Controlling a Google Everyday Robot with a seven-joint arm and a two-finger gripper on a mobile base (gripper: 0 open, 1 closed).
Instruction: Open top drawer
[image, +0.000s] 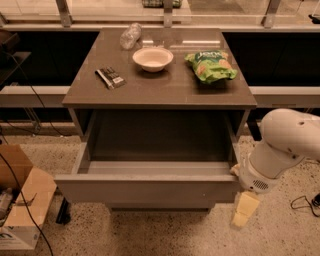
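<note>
The top drawer (150, 189) stands pulled far out of the grey cabinet, its flat grey front panel toward me and its inside bare. My gripper (244, 211) hangs off the drawer's front right corner, below the white arm (282, 145), apart from the panel. Its pale fingers (246, 206) point down toward the floor.
On the cabinet top (160, 87) are a white bowl (153, 58), a green snack bag (210, 65), a dark bar (111, 77) and a clear plastic bottle (130, 35). A cardboard box (22, 202) and cables lie on the speckled floor at left.
</note>
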